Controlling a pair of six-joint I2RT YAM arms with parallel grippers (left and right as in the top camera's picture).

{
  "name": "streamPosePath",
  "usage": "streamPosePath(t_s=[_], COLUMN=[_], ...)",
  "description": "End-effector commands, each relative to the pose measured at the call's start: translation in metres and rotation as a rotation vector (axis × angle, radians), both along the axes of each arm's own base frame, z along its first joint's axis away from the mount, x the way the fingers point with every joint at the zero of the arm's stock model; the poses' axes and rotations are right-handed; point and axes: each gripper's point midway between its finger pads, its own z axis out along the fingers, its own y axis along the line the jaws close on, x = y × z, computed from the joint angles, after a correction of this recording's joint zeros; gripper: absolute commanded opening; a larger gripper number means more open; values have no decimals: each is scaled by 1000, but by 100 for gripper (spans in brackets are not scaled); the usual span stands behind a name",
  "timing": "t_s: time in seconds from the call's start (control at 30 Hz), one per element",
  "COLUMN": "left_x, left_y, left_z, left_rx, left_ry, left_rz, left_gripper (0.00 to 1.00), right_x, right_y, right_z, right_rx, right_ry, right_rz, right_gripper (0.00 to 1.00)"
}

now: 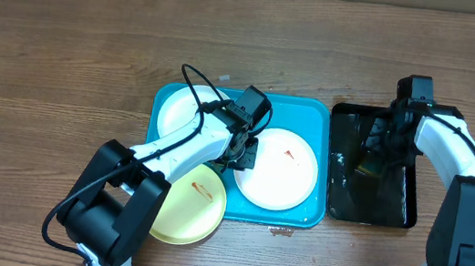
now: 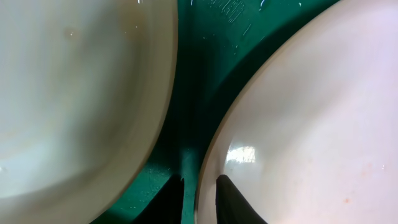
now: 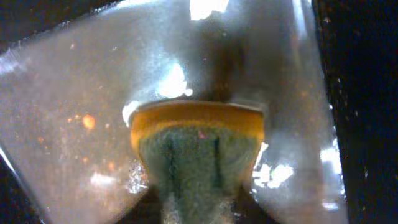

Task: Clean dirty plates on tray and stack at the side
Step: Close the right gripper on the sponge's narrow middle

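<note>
Jaws of the left gripper [image 1: 242, 152] stand a little open around the rim of the smeared white plate [image 1: 286, 172] on the blue tray [image 1: 314, 107]. The yellow plate [image 1: 191, 208] hangs over the tray's edge. The right gripper [image 1: 375, 151] squeezes a sponge [image 3: 196, 146] in the wet black tray [image 1: 393, 209].

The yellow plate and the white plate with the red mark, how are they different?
The yellow plate is pale yellow-green; the white plate is white. The white plate lies fully inside the tray, while the yellow plate sticks out over its corner onto the table. The left gripper straddles the white plate's rim; nothing grips the yellow plate. Both are round and carry a small reddish smear.
</note>
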Motion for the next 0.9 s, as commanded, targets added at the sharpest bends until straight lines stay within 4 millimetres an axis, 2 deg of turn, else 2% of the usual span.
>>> streamPosePath(t_s=[0.0,0.13,0.2,0.4,0.47,0.6,0.67,0.73,0.83,0.87], left_x=[-1,-1,-1,-1,-1,-2,-2,-2,-1,-1], left_y=[3,3,3,3,3,3,3,3,3,3], left_z=[-7,-7,-7,-7,-7,-7,-7,-7,-7,-7], left_rx=[12,12,12,12,12,13,13,13,12,12], left_ry=[14,14,14,14,14,15,16,15,14,14], left_rz=[0,0,0,0,0,0,0,0,0,0], left_gripper=[24,26,26,26,26,26,23,19,12,10], right_x=[-1,-1,-2,-6,-6,-7,-8,-9,-11,-11], right_y=[4,6,6,6,6,6,6,6,6,6], right_z=[-2,-2,-2,-2,-2,-2,-2,-3,-3,-3], right_rx=[11,21,21,21,21,21,21,21,22,22], right_ry=[4,4,7,22,25,27,30,36,46,46], right_rz=[4,6,5,5,5,5,5,5,5,5], right_gripper=[11,9,11,35,46,50,47,37,9,5])
